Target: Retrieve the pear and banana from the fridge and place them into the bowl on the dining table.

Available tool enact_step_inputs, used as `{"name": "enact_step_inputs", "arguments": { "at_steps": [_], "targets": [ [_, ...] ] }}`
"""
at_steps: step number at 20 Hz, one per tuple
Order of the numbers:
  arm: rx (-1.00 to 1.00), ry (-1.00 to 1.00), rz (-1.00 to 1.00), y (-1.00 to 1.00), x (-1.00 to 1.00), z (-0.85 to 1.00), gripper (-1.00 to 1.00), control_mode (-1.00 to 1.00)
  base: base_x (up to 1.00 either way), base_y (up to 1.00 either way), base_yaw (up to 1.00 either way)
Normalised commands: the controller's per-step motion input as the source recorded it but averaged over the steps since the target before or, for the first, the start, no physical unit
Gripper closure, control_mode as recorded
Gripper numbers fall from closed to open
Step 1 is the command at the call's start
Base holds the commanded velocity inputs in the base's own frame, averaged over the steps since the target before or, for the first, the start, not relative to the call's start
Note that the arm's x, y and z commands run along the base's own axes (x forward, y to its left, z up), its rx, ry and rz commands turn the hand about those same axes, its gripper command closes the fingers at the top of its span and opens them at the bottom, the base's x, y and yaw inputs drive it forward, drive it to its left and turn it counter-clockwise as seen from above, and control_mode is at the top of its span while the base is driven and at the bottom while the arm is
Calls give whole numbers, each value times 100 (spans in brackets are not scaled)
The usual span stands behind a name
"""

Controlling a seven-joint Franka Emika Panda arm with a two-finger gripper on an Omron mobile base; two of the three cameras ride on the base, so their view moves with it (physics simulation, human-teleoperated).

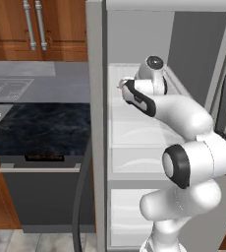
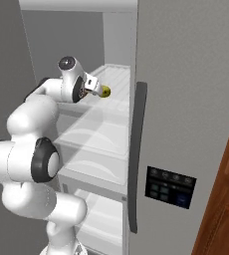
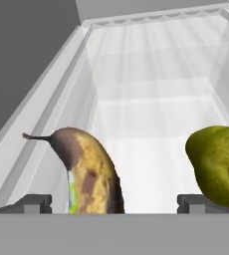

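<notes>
No readable writing anywhere, no brand on the fridge (image 1: 98, 123) or the arm. The only thing close is the dark control panel (image 2: 169, 186) on the closed right fridge door, and its little squares and one blue one are too small to make out.

Going left to right in the left base view: brown wooden cupboards (image 1: 16, 24) up top with metal handles, a black veined worktop (image 1: 41, 125) below, a dark grey appliance front (image 1: 41, 197) under that, then the open fridge with white glass shelves and the arm reaching in onto the upper shelf (image 1: 134, 123).

Gripper (image 3: 114, 201) is in the hand view: both dark fingertips (image 3: 37, 203) poke up at the bottom, far apart, so the jaws are wide open and clamped on nothing. The banana (image 3: 89, 174) stands up between the tips, closer to the left one, brown-patched with its dark stem pointing left. Can't tell if either tip actually touches it. The pear (image 3: 218, 167), yellow-green, sits at the right edge of that view, right over the right fingertip, partly cut off. Both fruits are on the white fridge shelf (image 3: 151, 74), with bare shelf running away behind them to the back wall.

From the right base view the gripper (image 2: 97, 88) is on that upper shelf and a small yellow-green blob, the pear (image 2: 105, 91), sits right at its tip.
</notes>
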Motion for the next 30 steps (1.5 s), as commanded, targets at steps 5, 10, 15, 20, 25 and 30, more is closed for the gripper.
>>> {"name": "enact_step_inputs", "arguments": {
  "at_steps": [5,10,15,20,25,30],
  "targets": [
    [0,7,0,6,48,-11,-100,-100,0,0,0],
    [0,8,0,1,38,-18,-100,-100,0,0,0],
    [0,11,0,0,11,-34,-100,-100,0,0,0],
    [0,11,0,0,-10,-54,-100,-100,0,0,0],
    [0,8,0,0,-21,-58,-100,-100,0,0,0],
    [0,6,0,0,-33,-58,-100,-100,0,0,0]
  ]
}}
